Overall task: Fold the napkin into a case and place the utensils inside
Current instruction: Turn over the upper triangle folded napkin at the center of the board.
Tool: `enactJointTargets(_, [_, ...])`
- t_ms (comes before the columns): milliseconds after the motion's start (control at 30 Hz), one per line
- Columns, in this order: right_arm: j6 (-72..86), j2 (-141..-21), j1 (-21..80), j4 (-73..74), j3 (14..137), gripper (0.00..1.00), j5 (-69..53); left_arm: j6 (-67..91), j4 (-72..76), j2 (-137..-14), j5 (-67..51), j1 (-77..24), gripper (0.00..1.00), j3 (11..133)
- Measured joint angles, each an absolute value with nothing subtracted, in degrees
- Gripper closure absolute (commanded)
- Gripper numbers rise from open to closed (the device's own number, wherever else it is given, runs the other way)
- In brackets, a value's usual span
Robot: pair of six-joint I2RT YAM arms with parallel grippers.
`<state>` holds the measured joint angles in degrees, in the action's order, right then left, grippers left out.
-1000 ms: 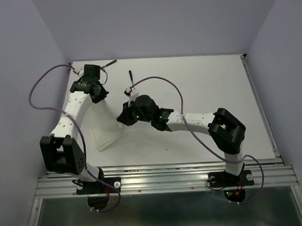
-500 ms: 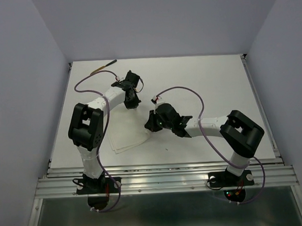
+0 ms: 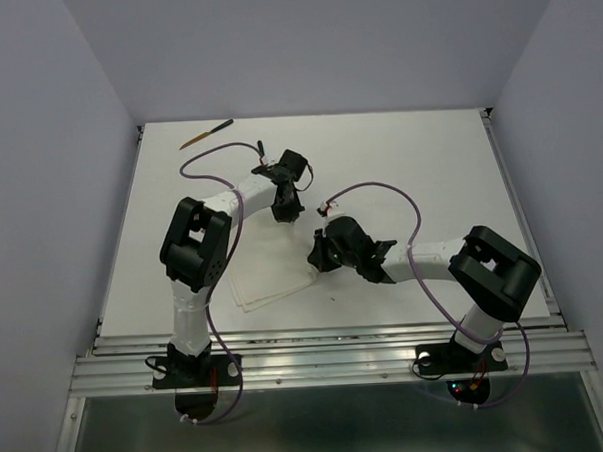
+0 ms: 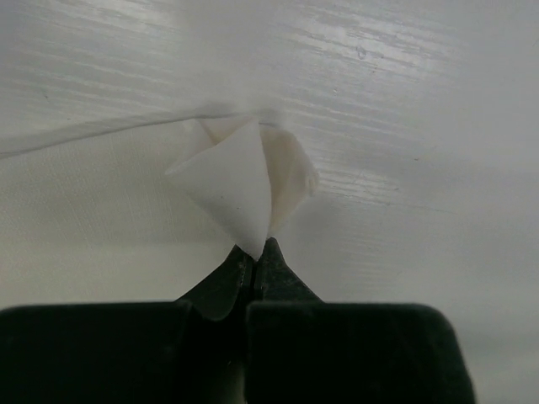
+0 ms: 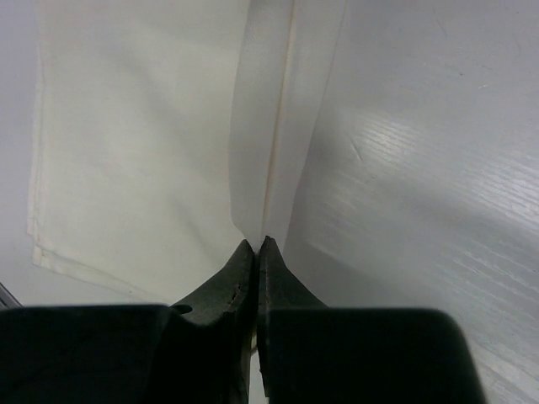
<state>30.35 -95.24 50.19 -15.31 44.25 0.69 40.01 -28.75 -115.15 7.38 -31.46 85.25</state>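
While my left gripper [image 4: 257, 248] and right gripper [image 5: 257, 244] each pinch a fold of the napkin [image 3: 269, 282], folding is partway: no case yet, two utensils [image 3: 205, 135] lying apart.

Wht arms [image 3: 235, 195], blk joints [image 3: 194, 243], purple cables [image 3: 375, 187]

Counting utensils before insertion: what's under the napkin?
Only the table shows around the napkin, whose edges lie stacked in layers. Anything beneath it is covered. One utensil lies in the open at the far left corner, another partly hidden behind my left gripper.
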Motion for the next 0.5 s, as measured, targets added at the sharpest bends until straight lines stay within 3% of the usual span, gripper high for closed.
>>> enactJointTargets(167, [29.78, -94.63, 50.19, -15.33, 42.52, 0.99, 1.52, 39.99, -29.10, -117.54, 7.20, -32.84, 1.00, 86.70])
enactJointTargets(333, [29.56, -94.45, 50.19, -15.53, 41.54, 0.99, 2.28, 39.46, -29.50, -119.24, 6.09, -33.56, 0.80, 88.68])
enactJointTargets(367, [29.54, -94.45, 50.19, -15.51, 41.36, 0.99, 2.46, 39.35, -29.47, -119.33, 5.98, -33.63, 0.71, 88.77])
enactJointTargets(500, [29.54, -94.39, 50.28, -15.16, 40.23, 0.99, 1.96, 38.46, -27.55, -119.42, 6.76, -33.56, 0.58, 89.10])
